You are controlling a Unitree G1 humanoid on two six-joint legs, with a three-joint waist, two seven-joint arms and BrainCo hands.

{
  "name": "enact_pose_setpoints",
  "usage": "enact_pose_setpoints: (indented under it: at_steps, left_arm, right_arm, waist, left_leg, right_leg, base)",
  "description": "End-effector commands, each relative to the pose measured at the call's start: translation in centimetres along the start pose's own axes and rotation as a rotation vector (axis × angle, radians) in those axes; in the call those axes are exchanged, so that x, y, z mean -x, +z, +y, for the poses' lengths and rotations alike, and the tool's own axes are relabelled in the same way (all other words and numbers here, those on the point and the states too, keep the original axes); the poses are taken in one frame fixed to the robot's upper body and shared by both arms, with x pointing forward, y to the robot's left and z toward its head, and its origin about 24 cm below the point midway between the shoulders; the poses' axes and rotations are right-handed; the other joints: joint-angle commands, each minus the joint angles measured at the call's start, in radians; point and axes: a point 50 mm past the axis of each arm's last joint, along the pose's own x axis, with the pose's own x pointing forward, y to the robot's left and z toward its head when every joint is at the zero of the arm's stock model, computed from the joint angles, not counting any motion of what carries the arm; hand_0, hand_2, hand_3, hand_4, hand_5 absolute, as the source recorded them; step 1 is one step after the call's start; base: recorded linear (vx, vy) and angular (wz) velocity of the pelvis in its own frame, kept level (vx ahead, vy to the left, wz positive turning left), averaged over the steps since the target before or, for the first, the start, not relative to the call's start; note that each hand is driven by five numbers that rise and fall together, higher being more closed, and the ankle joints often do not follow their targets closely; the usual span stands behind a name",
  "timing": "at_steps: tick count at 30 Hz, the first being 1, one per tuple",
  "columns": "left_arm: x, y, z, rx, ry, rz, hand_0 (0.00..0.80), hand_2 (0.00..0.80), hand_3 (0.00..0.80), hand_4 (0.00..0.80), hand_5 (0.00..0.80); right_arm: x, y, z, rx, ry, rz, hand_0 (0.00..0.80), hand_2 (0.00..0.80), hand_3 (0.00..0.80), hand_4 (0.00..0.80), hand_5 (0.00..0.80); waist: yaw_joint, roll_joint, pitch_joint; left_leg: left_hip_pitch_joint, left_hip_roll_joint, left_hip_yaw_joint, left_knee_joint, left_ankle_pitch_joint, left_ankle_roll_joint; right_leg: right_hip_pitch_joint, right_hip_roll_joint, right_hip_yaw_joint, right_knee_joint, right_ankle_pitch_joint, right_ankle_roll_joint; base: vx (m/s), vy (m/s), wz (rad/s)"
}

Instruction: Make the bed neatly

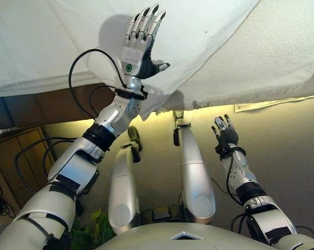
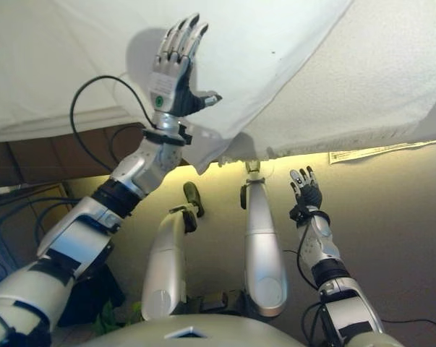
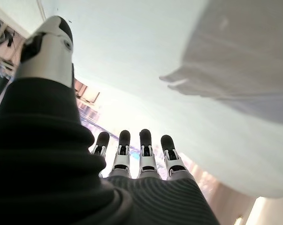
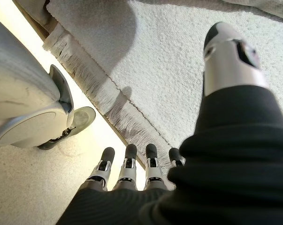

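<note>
A smooth white sheet (image 1: pixel 52 41) covers the bed's left part, its corner hanging over the near edge (image 1: pixel 162 101). A textured white blanket (image 1: pixel 271 57) with a fringed edge (image 4: pixel 108 101) covers the right part. My left hand (image 1: pixel 141 44) is open with straight fingers, held over the sheet near its corner; its wrist view shows the sheet (image 3: pixel 146 56) past the fingers. My right hand (image 1: pixel 224 130) is open and empty below the bed's edge, over the floor.
A wooden bed frame (image 1: pixel 58 101) shows under the sheet at left. A wooden cabinet (image 1: pixel 16 151) and cables stand at lower left. Beige carpet floor (image 1: pixel 292 156) lies in front of the bed. A plant (image 1: pixel 91 226) shows at the bottom.
</note>
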Motion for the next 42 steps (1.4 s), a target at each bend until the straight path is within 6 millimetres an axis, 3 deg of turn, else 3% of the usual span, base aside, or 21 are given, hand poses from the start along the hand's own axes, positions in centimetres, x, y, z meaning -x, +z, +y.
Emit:
enact_pose_setpoints:
  at_steps: [1,6,12,15,19,22,23,24,37,42]
  left_arm:
    - [-2.5,0.9,2.3,-0.062,0.120,-0.093,0.000,0.000,0.000,0.000,0.000]
    - [-3.8,1.8,2.0,-0.120,0.053,-0.110,0.000,0.000,0.000,0.000,0.000]
    - [-3.6,1.8,1.2,-0.187,0.019,-0.107,0.000,0.000,0.000,0.000,0.000]
    - [-3.6,0.3,1.3,-0.247,-0.024,-0.036,0.000,0.000,0.000,0.000,0.000]
    - [-2.4,-3.5,0.7,-0.364,-0.120,0.152,0.000,0.000,0.000,0.000,0.000]
    - [-1.8,-4.5,0.5,-0.382,-0.163,0.202,0.000,0.000,0.000,0.000,0.000]
    - [-1.7,-4.7,0.4,-0.382,-0.180,0.218,0.637,0.637,0.637,0.637,0.637]
    - [-1.5,-4.7,0.3,-0.377,-0.189,0.229,0.800,0.800,0.800,0.800,0.800]
    - [-1.9,-3.8,0.4,-0.284,-0.181,0.210,0.800,0.800,0.800,0.800,0.800]
    - [0.2,-4.8,-0.1,-0.183,-0.192,0.253,0.800,0.800,0.800,0.800,0.800]
  right_arm:
    - [0.5,1.7,-0.5,0.000,0.033,-0.072,0.000,0.000,0.000,0.000,0.000]
    - [0.2,3.1,0.1,-0.014,0.058,-0.108,0.000,0.000,0.000,0.000,0.000]
    - [1.2,3.2,1.1,-0.018,0.135,-0.130,0.000,0.000,0.000,0.000,0.000]
    - [1.9,3.1,1.0,-0.027,0.165,-0.137,0.000,0.000,0.000,0.000,0.000]
    - [2.5,3.2,1.0,-0.039,0.197,-0.150,0.000,0.000,0.000,0.000,0.000]
    - [2.7,3.6,1.3,-0.036,0.216,-0.164,0.000,0.000,0.000,0.000,0.000]
    - [2.8,3.7,1.6,-0.033,0.225,-0.170,0.000,0.000,0.000,0.000,0.000]
    - [2.8,3.9,1.8,-0.027,0.233,-0.176,0.000,0.000,0.000,0.000,0.000]
    - [2.9,4.1,1.9,-0.014,0.219,-0.180,0.000,0.000,0.000,0.000,0.000]
    - [3.0,3.6,1.1,-0.022,0.191,-0.171,0.000,0.000,0.000,0.000,0.000]
  waist:
    - [-0.030,0.028,0.009]
    - [-0.056,0.032,0.009]
    - [-0.085,0.006,0.009]
    - [-0.093,-0.008,0.009]
    - [-0.099,-0.016,0.009]
    - [-0.097,-0.011,0.009]
    - [-0.096,-0.010,0.009]
    - [-0.095,-0.008,0.009]
    - [-0.083,0.004,0.009]
    - [-0.058,0.010,0.009]
  left_leg:
    - [-0.067,0.036,-0.042,-0.030,0.102,0.035]
    - [-0.097,0.034,-0.025,-0.005,0.094,0.034]
    - [-0.164,0.042,-0.021,0.047,0.060,0.040]
    - [-0.205,0.049,-0.013,0.071,0.055,0.047]
    - [-0.234,0.051,-0.006,0.067,0.070,0.054]
    - [-0.236,0.044,-0.006,0.059,0.078,0.055]
    - [-0.237,0.042,-0.007,0.055,0.082,0.055]
    - [-0.239,0.040,-0.008,0.052,0.085,0.055]
    - [-0.192,0.027,-0.010,0.014,0.107,0.055]
    - [-0.104,0.028,-0.018,-0.036,0.126,0.049]
  right_leg:
    - [-0.003,-0.057,0.008,0.070,-0.029,0.087]
    - [-0.034,-0.056,0.027,0.069,-0.023,0.087]
    - [-0.081,-0.037,0.046,0.079,-0.039,0.089]
    - [-0.106,-0.028,0.050,0.081,-0.034,0.090]
    - [-0.129,-0.026,0.050,0.076,-0.027,0.091]
    - [-0.132,-0.030,0.050,0.071,-0.025,0.093]
    - [-0.134,-0.031,0.049,0.070,-0.025,0.093]
    - [-0.137,-0.032,0.049,0.072,-0.025,0.093]
    - [-0.092,-0.043,0.034,0.058,-0.028,0.092]
    - [0.003,-0.057,0.006,0.021,-0.028,0.095]
  base:
    - [0.040,0.043,-0.11]
    - [0.046,0.048,-0.20]
    - [0.059,0.020,-0.14]
    - [0.006,0.000,-0.21]
    - [0.010,0.016,-0.01]
    - [0.020,0.040,-0.01]
    - [0.019,0.056,0.00]
    - [0.014,0.050,-0.01]
    - [0.006,0.028,0.00]
    - [0.016,0.036,0.00]
